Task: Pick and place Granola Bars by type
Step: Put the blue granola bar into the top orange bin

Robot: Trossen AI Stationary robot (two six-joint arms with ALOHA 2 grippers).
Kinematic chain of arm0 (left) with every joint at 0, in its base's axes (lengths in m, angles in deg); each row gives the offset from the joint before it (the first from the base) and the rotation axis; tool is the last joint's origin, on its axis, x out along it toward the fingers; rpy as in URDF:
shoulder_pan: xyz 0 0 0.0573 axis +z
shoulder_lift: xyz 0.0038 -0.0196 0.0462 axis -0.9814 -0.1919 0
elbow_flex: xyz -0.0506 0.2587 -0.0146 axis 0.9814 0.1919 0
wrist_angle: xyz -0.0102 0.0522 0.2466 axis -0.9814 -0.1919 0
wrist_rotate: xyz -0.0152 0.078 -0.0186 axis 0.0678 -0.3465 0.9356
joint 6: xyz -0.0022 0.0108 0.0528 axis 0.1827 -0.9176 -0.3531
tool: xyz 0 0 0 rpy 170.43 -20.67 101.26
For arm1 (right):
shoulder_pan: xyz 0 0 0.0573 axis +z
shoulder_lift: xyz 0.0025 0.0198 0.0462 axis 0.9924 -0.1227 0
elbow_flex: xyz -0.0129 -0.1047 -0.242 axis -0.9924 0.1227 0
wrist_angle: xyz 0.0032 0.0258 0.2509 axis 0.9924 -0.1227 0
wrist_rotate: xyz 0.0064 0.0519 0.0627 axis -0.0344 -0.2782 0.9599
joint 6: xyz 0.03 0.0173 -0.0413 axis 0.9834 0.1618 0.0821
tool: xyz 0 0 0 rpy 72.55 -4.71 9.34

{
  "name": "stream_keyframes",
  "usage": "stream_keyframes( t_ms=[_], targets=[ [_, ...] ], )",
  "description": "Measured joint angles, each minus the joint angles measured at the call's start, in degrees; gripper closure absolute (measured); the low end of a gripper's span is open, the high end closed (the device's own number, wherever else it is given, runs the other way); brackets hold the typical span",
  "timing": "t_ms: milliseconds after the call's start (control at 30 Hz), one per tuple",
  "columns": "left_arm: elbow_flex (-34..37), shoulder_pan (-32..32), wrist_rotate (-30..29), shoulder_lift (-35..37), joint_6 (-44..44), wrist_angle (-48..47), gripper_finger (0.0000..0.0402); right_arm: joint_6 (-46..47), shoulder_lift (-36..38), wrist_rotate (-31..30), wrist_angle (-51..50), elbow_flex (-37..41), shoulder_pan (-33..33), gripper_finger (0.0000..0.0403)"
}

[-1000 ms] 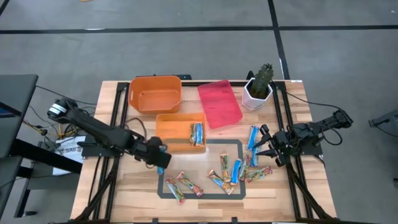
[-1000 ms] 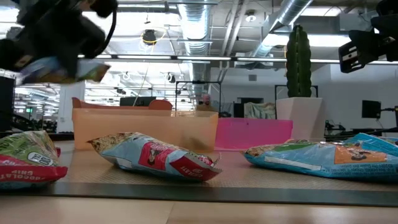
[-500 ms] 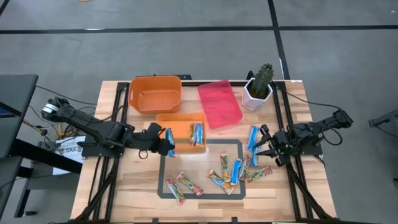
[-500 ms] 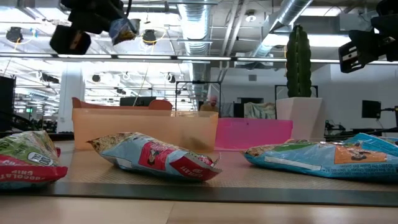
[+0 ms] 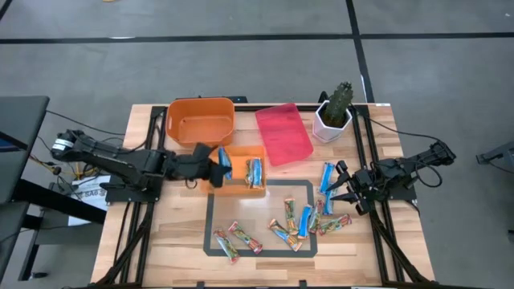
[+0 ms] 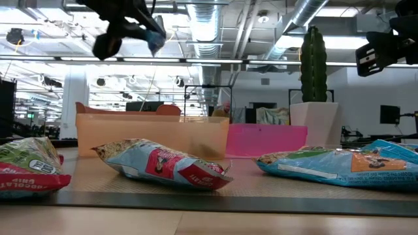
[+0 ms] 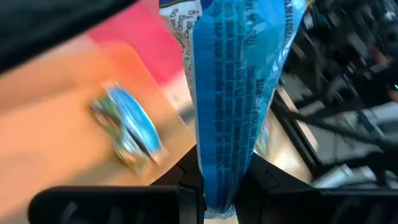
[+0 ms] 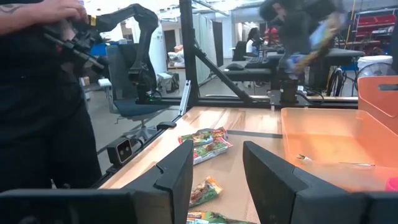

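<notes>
My left gripper [image 5: 215,165] hangs over the left end of the shallow orange bin [image 5: 239,185], shut on a blue granola bar [image 5: 224,162]. In the left wrist view this bar [image 7: 239,74] sticks out past the fingers. Another blue bar [image 5: 254,172] lies flat in the bin. More blue bars [image 5: 327,178] and multicoloured bars [image 5: 233,241] lie on the table around the taped rectangle. My right gripper [image 5: 341,186] rests open at the table's right, nothing between its fingers [image 8: 180,174]. My left gripper pinches one end of the blue bar [image 7: 219,177] between its two fingers. The fingers come from the table's left, slanting a little downward, and lie across the bar. The bar sticks out beyond the fingertips, lifted clear above the bin.
A deep orange bin [image 5: 201,120] and a pink tray [image 5: 283,133] stand at the back, with a potted cactus [image 5: 336,112] at the back right. In the right wrist view a person [image 8: 37,93] stands beyond the table's left side.
My left gripper has risen and gone toward the far and right edges, from beside the taped rectangle's left corner to above the shallow orange bin. Its wrist has rolled and tipped toward level. The blue bar has gone with it, still pinched.
</notes>
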Motion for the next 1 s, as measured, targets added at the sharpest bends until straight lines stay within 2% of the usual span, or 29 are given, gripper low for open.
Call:
stream_keyframes(
  t_ms=[567, 833, 1000],
  targets=[
    [0.0, 22.9, -1.7, 5.8, -28.4, -0.1, 0.0356, 0.0, 0.0, 0.0, 0.0, 0.0, 0.0, 0.0268],
    [0.0, 32.3, -1.7, 9.2, -34.0, -4.3, 0.0356, 0.0, 0.0, 0.0, 0.0, 0.0, 0.0, 0.0269],
    [0.0, 36.9, -1.9, 10.3, -34.7, -6.5, 0.0356, 0.0, 0.0, 0.0, 0.0, 0.0, 0.0, 0.0270]
  ],
)
